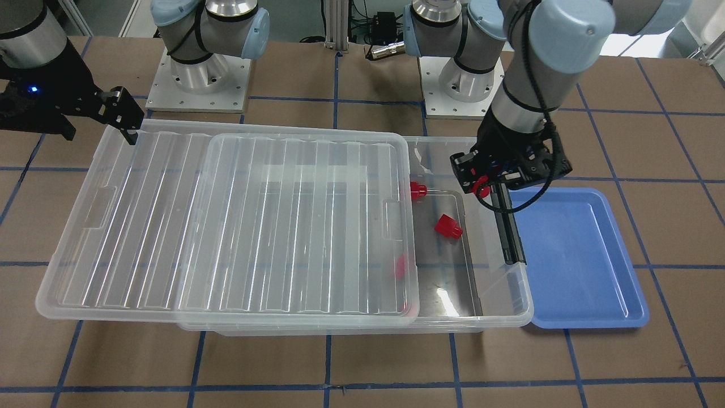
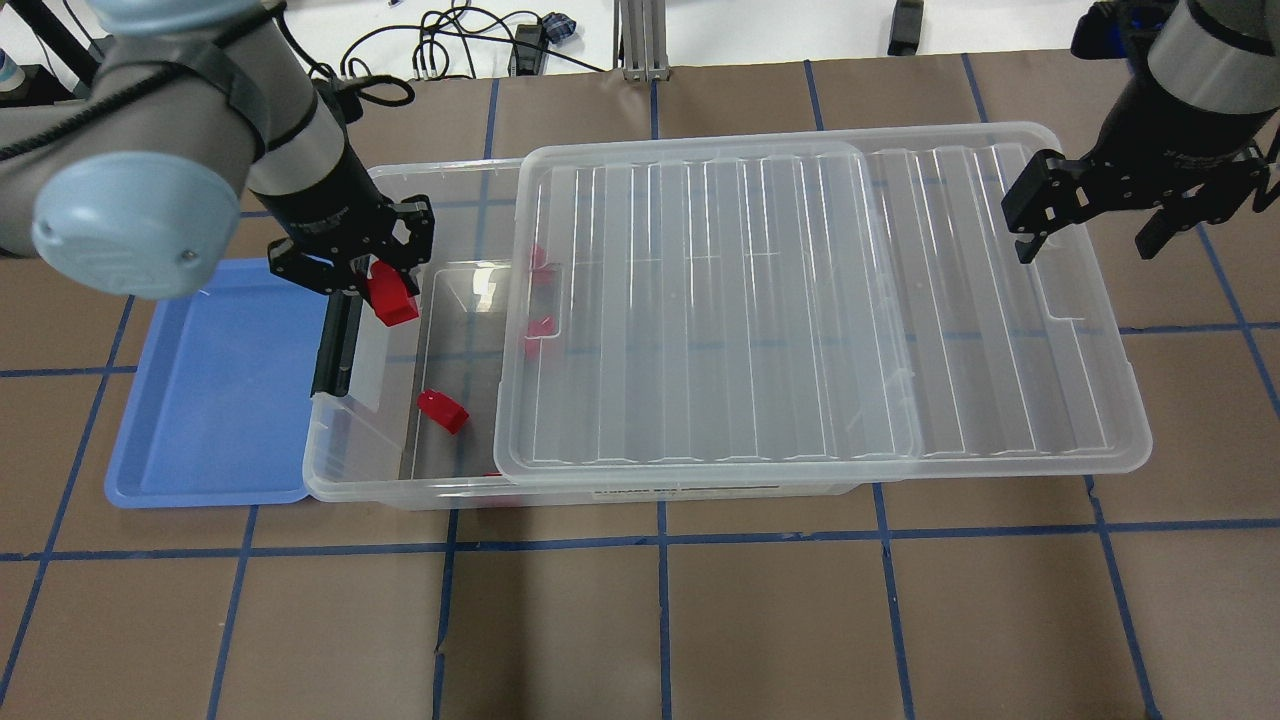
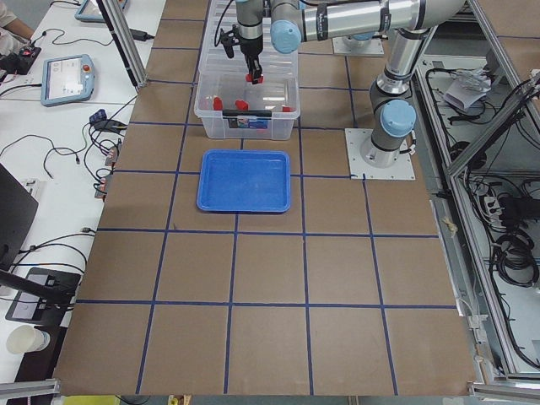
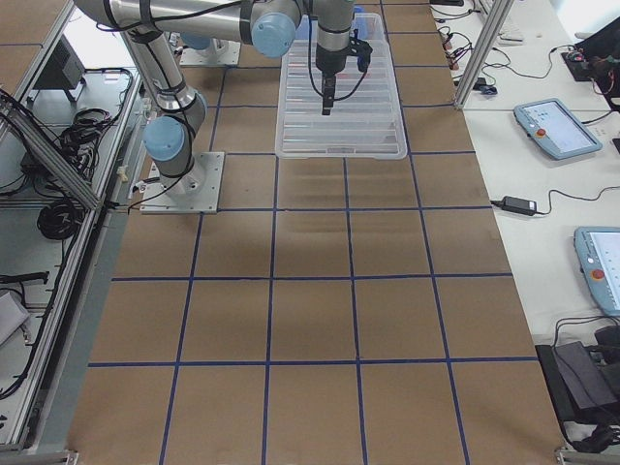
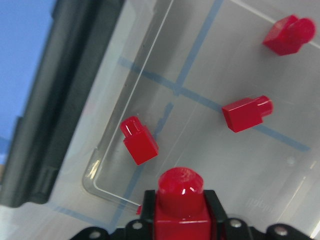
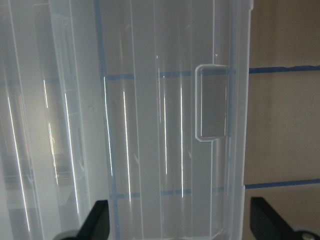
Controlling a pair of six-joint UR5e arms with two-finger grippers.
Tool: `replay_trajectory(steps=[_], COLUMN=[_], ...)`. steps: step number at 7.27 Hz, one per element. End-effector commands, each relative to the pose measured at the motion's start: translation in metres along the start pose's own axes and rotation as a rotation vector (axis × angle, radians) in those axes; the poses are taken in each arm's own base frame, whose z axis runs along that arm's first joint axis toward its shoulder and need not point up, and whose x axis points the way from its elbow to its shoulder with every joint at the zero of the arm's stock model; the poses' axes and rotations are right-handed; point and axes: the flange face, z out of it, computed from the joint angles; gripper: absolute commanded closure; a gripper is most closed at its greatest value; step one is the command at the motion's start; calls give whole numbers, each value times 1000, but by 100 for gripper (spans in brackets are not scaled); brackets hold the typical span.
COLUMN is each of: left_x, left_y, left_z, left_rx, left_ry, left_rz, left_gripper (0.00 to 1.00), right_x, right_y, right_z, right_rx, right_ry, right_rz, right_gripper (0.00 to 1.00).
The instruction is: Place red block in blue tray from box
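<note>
Left gripper (image 2: 386, 288) is clenched on a red block (image 5: 181, 212), a small glossy bright red piece with a boxy body and a round stub poking out past the fingertips. The gripper hangs over the uncovered end of the clear storage box (image 2: 380, 492), with the block up off the box floor. Under the gripper, four more red blocks (image 5: 140, 141) of the same shape lie on their sides on the floor, apart from each other. The black latch (image 2: 334, 345) on the box's short end is just beside the gripper. The blue tray (image 2: 200, 400) lies past the latch, on the gripper's side away from the ribbed clear lid (image 2: 800, 300). The lid sits shifted toward the right gripper (image 2: 1092, 228), which hovers over the lid's far end with jaws spread wide.
</note>
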Motion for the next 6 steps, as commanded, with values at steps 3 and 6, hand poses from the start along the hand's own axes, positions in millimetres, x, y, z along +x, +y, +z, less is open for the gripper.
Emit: replay_trajectory(steps=[3, 6], left_x=[-164, -246], left_y=[-95, -131], left_z=[33, 149], left_rx=[-18, -20], left_ry=[-16, -5], left_rz=[319, 341], left_gripper=[100, 100], right_x=[0, 0], right_y=[2, 2], right_z=[0, 0], right_rx=[-6, -6], right_ry=[1, 1], right_rz=[1, 1], right_gripper=[0, 0])
